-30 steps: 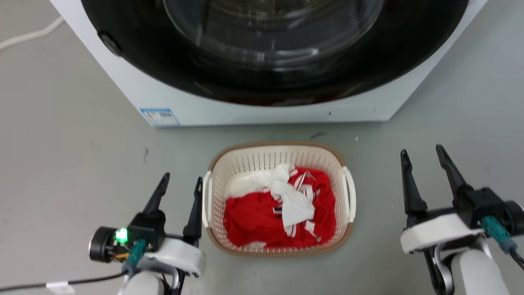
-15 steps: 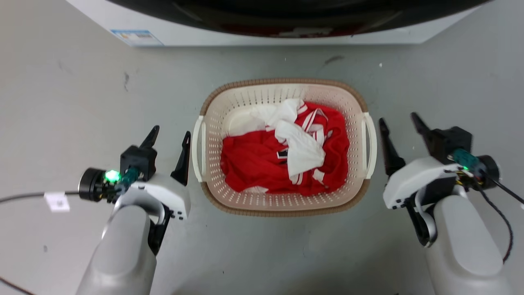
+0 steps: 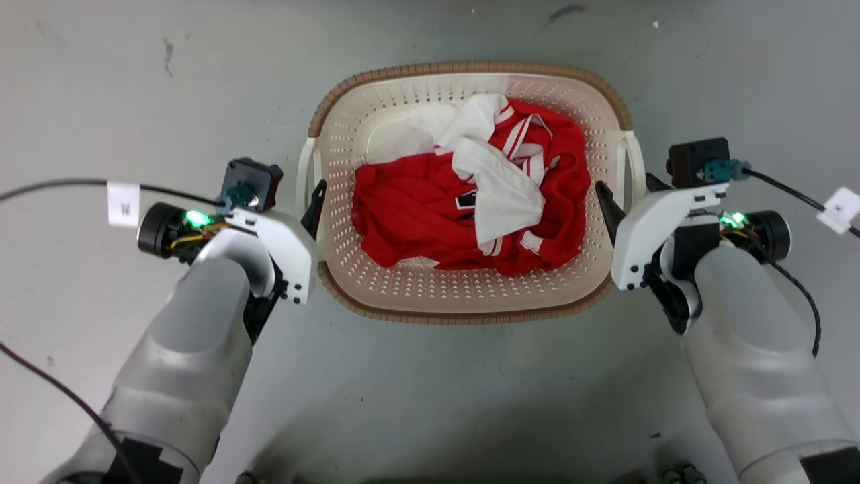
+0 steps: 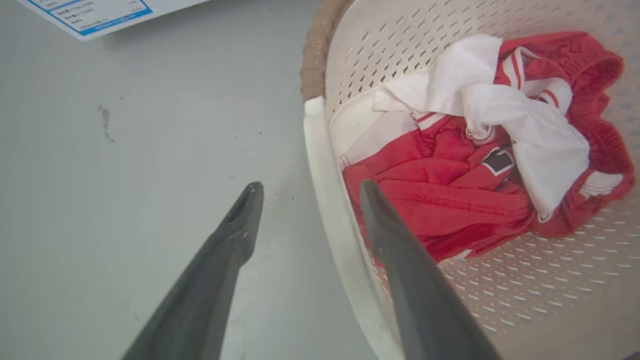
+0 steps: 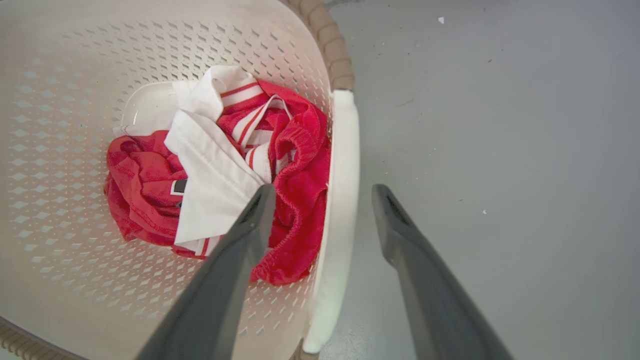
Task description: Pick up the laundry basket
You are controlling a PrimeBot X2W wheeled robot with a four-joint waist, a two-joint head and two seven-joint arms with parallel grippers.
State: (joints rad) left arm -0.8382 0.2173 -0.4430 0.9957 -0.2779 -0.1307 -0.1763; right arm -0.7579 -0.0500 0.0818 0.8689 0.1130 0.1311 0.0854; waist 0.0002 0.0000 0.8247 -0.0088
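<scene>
The laundry basket [image 3: 470, 68], cream perforated plastic with a brown rim, stands on the grey floor and holds red and white clothes [image 3: 463, 202]. My left gripper [image 3: 304, 202] is open at its left side. In the left wrist view the left gripper [image 4: 310, 186] straddles the white loop handle [image 4: 320, 150], one finger outside and one over the basket's inside. My right gripper [image 3: 630, 191] is open at the right side. In the right wrist view the right gripper [image 5: 324, 190] likewise straddles the right handle [image 5: 344, 150]. Neither gripper is closed on a handle.
A corner of the washing machine's label [image 4: 85, 12] shows beyond the basket in the left wrist view. Black cables with white tags [image 3: 123, 203] trail from both wrists over the floor [image 3: 430, 403].
The head camera has tilted down, so the washing machine has left the picture. Both grippers have moved inward from beside the basket to straddle its side handles.
</scene>
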